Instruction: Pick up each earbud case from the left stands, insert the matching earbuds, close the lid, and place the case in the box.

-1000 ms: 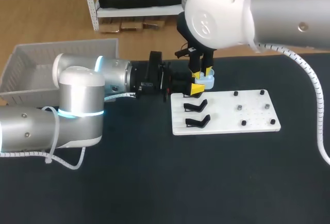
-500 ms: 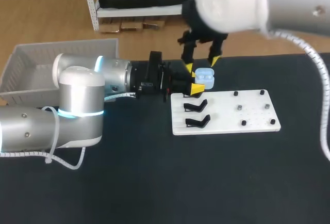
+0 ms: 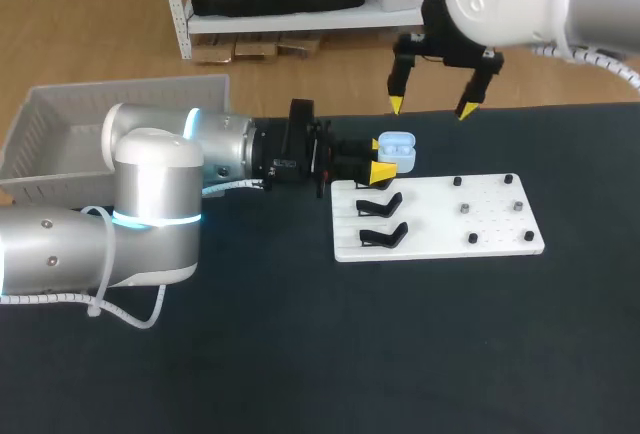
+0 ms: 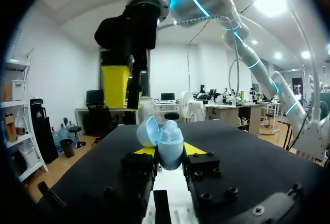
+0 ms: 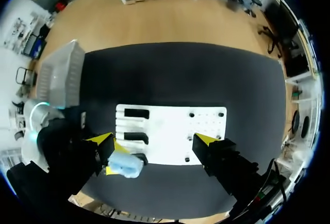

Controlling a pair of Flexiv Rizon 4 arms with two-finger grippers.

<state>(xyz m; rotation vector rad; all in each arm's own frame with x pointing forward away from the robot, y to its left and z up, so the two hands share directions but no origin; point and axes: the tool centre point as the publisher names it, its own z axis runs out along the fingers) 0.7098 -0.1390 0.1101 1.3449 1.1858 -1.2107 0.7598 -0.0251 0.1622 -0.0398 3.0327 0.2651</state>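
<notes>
Case (image 3: pixel 397 150), pale blue, sat pinched between the two yellow tips of the left gripper (image 3: pixel 384 168), which was closed on it from both sides. The left arm (image 3: pixel 160 184) lay level over the dark table (image 3: pixel 300 354), coming in from the left. It held the case near the far left corner of the white board (image 3: pixel 440 216).

In the left wrist view the case (image 4: pixel 165 146) stood upright in the left gripper (image 4: pixel 169 152), a yellow finger (image 4: pixel 193 149) on either side. Its lid (image 4: pixel 147 131) was swung open to one side. Pale earbuds lay inside.

The right gripper (image 3: pixel 431 106) hung higher, beyond the case and to its right, well apart from it. Its jaws were spread wide with nothing in them. In its own wrist view the right gripper (image 5: pixel 154 140) looked down on the board (image 5: pixel 170 131). The case (image 5: pixel 125 165) showed near one of its tips, in the left gripper's hold.

The board lay flat on the table. Three black stands (image 3: pixel 382 236) stood on its left part, just beside the left gripper, and small dark pegs (image 3: pixel 458 182) dotted its right part. The grey box (image 3: pixel 60 129) sat at the far left, beyond the left arm and well apart from the board.
</notes>
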